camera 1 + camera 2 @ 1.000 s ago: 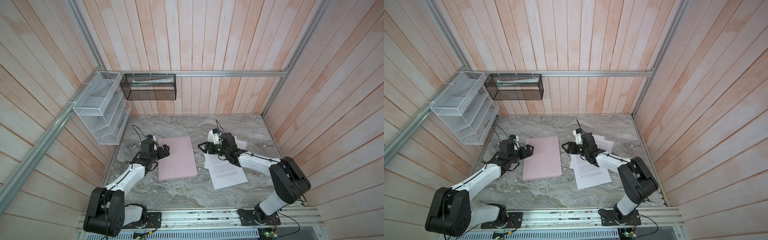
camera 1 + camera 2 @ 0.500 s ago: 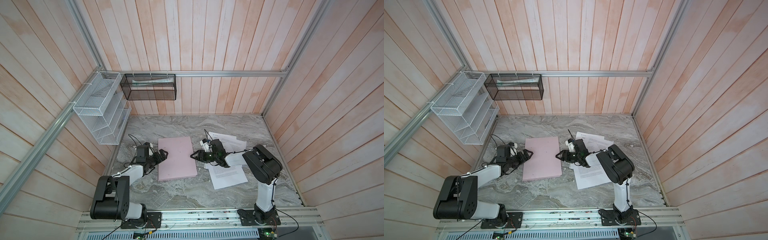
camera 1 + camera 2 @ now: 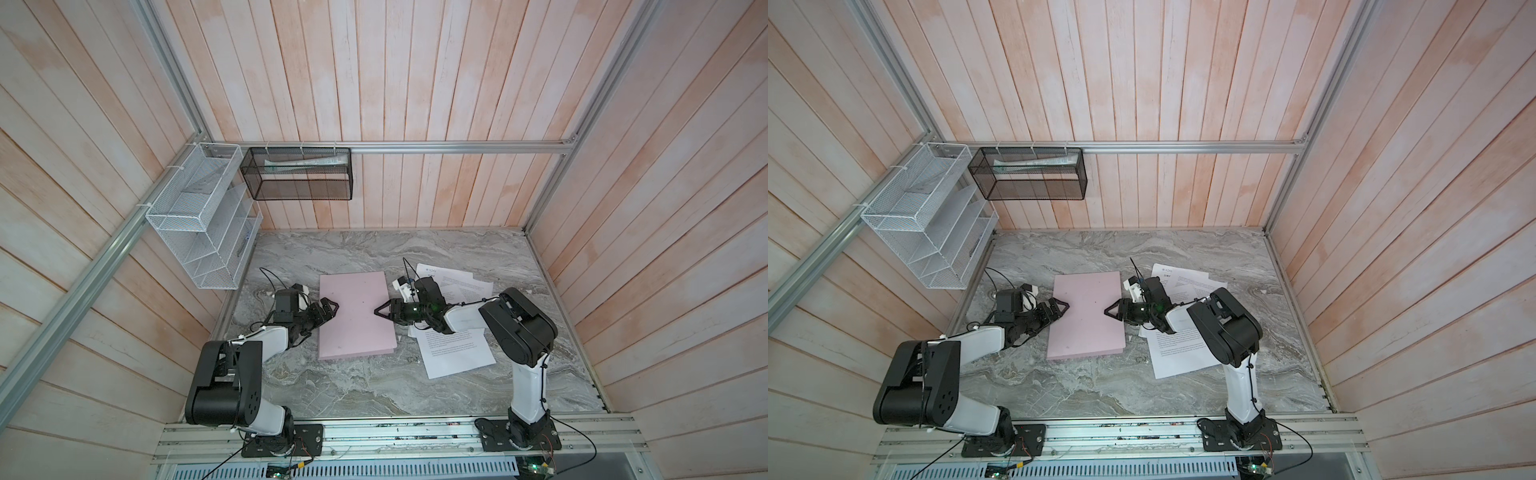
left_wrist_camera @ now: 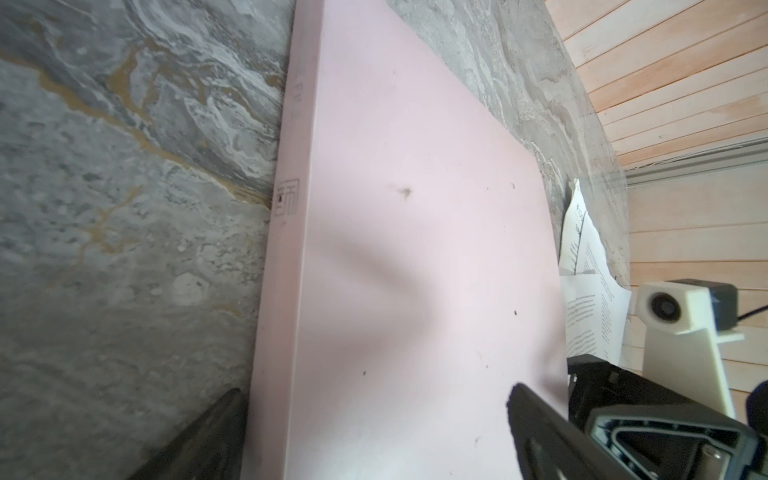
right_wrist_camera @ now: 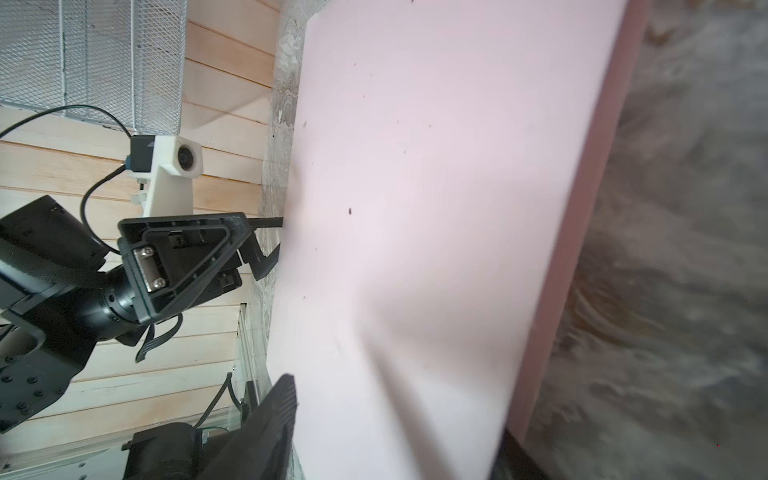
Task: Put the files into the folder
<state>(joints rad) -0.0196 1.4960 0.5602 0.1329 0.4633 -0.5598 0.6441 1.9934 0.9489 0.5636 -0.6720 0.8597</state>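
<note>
A white wire rack [image 3: 199,232] is fixed to the left wall, and a black mesh basket [image 3: 299,174] hangs on the back wall beside it. The left gripper [image 3: 330,308] is held low at the left edge of the folder [image 3: 356,332], well out from the left edge of the desk [image 3: 374,390]. Its fingers [image 4: 199,440] are spread wide. In the left wrist view one is seen over the bare desk beside the folder's spine and the other over the pink cover, and nothing is clamped between them.

The folder lies closed and flat near the middle of the desk, a little towards the left edge, with its long sides running from front to back. The right gripper [image 3: 379,311] is set at the folder's right edge, facing the left gripper across the cover. Its fingers [image 5: 270,419] are parted, with that edge between them. Whether the cover is touched cannot be told.

The files [image 3: 453,353] are spread as overlapping sheets between the folder and the right edge of the desk. They are partly covered by the right arm, and the nearest sheet lies just beside the folder's front right corner.
</note>
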